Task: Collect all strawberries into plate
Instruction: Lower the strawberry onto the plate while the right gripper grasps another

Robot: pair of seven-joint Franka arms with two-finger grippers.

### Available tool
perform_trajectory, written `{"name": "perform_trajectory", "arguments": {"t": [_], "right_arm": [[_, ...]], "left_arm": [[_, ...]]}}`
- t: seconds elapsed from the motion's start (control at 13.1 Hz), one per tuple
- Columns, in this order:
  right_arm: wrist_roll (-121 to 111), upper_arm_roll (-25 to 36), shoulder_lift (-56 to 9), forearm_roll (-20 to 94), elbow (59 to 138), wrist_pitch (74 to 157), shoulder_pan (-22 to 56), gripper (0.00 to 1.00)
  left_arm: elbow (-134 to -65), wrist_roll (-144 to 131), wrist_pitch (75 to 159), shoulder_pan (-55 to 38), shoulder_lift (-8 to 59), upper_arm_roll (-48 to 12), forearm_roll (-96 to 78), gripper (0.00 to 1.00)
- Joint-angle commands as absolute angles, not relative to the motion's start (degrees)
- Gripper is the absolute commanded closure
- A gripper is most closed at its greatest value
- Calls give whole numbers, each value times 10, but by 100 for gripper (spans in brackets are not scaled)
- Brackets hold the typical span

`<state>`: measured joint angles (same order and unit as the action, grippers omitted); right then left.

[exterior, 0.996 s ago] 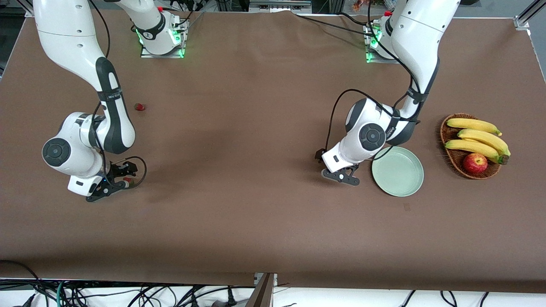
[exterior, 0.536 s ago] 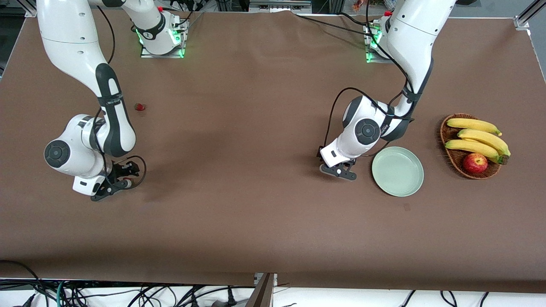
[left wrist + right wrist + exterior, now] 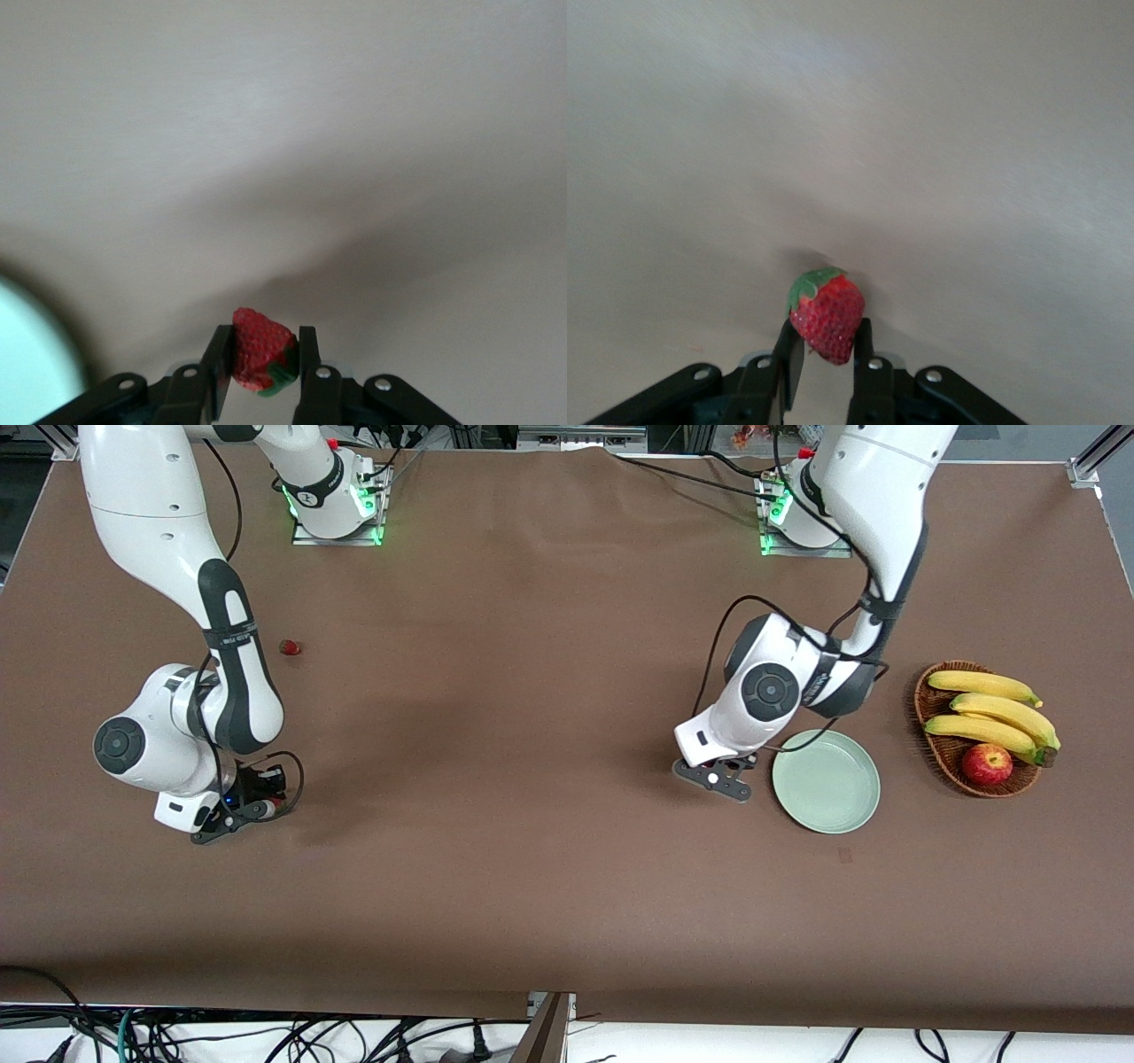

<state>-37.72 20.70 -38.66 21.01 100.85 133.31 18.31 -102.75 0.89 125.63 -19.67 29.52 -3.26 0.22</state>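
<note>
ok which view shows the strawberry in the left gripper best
The left wrist view: the strawberry fills the gap of the left gripper, which is shut on it, with its red skin and green cap plain. In the front view the left gripper beside the plate hides it. The right wrist view shows only the right gripper's own berry.

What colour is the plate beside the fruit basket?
Plain pale mint green, glossy; the plate shows best in the front view.

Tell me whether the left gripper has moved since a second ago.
Yes. In the front view the left gripper has shifted toward the plate, its black fingers closer to the rim than before, and it is shut on a strawberry.
</note>
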Motion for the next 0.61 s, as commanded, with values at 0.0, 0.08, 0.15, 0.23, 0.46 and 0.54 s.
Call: {"name": "perform_trajectory", "arguments": {"t": [0.0, 0.08, 0.15, 0.23, 0.46, 0.54], "right_arm": [[-250, 206, -330, 216, 988, 1247, 234, 85], [-181, 207, -321, 216, 965, 1208, 263, 84], [-96, 207, -318, 214, 938, 1168, 289, 84], [-17, 207, -317, 210, 911, 1140, 316, 84], [201, 205, -321, 219, 850, 1094, 394, 84], [276, 204, -325, 220, 849, 1101, 425, 84]], "left_arm": [[-977, 130, 1130, -135, 277, -34, 15, 100], [-970, 181, 1108, -108, 277, -33, 23, 100], [-970, 225, 1105, -79, 277, -34, 33, 100], [-971, 279, 1107, -56, 281, -34, 40, 100], [-975, 414, 1142, -6, 318, -35, 51, 100], [-979, 444, 1167, -5, 330, -35, 51, 100]]}}
